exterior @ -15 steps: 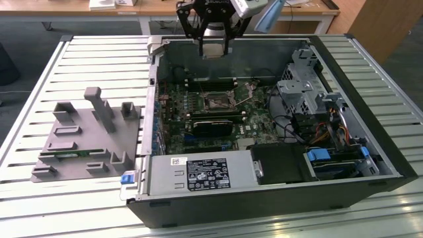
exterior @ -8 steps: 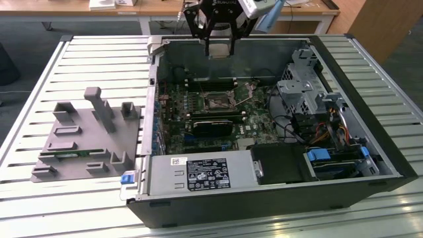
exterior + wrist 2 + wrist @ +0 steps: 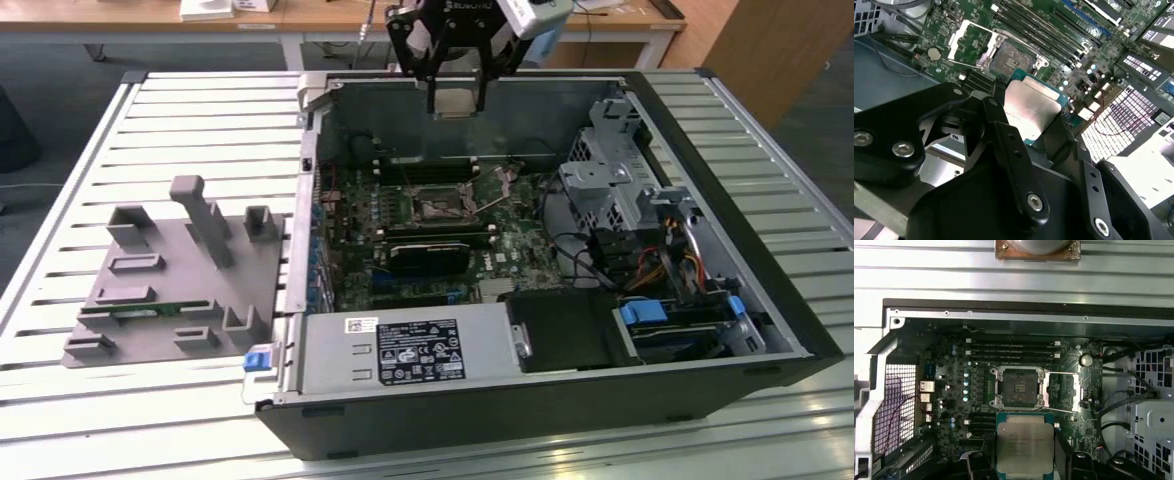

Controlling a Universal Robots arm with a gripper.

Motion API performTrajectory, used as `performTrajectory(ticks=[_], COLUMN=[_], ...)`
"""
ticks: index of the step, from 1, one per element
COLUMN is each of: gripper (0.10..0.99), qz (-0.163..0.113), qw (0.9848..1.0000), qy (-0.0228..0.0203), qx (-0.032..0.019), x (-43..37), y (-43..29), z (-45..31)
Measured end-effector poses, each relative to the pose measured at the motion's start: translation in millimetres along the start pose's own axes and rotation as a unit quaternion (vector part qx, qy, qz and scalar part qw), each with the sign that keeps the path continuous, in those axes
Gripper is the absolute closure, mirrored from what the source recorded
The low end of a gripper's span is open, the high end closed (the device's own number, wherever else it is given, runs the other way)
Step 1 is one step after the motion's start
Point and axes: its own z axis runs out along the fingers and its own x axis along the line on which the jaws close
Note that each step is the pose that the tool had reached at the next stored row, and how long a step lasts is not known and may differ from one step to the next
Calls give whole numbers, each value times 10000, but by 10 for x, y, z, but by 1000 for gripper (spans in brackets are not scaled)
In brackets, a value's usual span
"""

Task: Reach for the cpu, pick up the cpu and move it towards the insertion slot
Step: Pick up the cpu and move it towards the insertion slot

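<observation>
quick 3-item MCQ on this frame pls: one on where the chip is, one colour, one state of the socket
1. Where is the cpu?
A. On the grey tray outside the case
B. Held in the claw above the board
C. Seated in the socket

2. What colour is the circuit board?
A. Green
B. Red
C. White

3. What state is the insertion slot in?
A. Frame shut over a chip
B. Covered by a fan
C. Frame open, no chip in it

Answers: 1 B, the claw grips the cpu by its edges above the circuit board. 2 A, it is green in both wrist views. 3 C, the insertion slot shows bare with its frame swung aside.
</observation>
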Motion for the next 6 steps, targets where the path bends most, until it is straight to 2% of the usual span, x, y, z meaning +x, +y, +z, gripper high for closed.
performTrajectory(ticks=[6], gripper=[541], qz=[1], qw=[10000], qy=[0], qx=[0], x=[-3], y=[2], z=[1])
